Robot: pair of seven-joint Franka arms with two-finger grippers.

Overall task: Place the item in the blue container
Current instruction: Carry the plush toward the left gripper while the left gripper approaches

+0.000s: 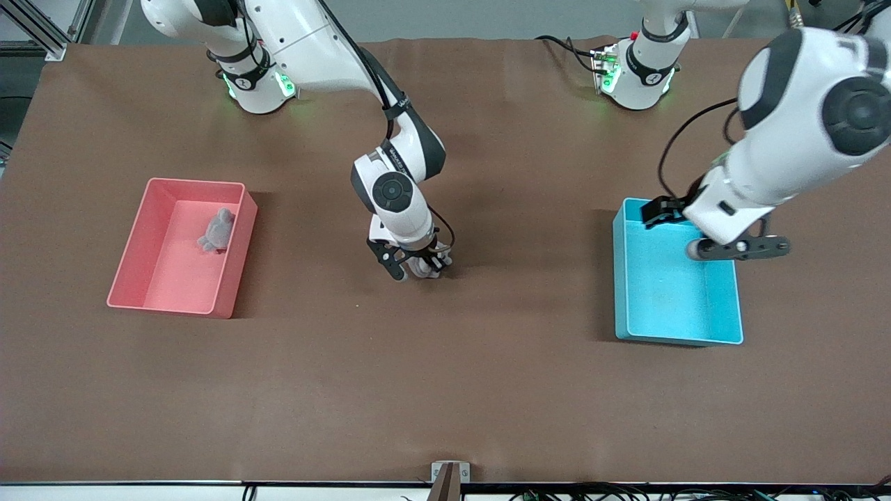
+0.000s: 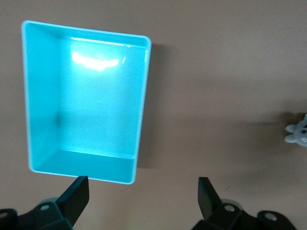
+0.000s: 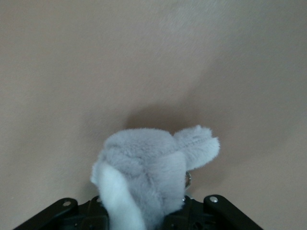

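Note:
A grey and white plush toy (image 3: 148, 163) is clamped in my right gripper (image 1: 420, 266), low over the middle of the brown table; the same plush toy (image 1: 429, 267) peeks out white below the hand and hides the fingertips. It also shows at the rim of the left wrist view as the plush toy (image 2: 298, 133). The blue container (image 1: 674, 280) sits empty toward the left arm's end. My left gripper (image 1: 661, 210) hangs open over that container's corner farthest from the front camera. The blue container (image 2: 86, 100) fills much of the left wrist view, and the left gripper (image 2: 142, 191) holds nothing.
A pink bin (image 1: 132, 261) stands toward the right arm's end of the table, and a second grey plush toy (image 1: 217, 231) lies inside it. Brown table (image 1: 515, 390) stretches between the two bins and toward the front camera.

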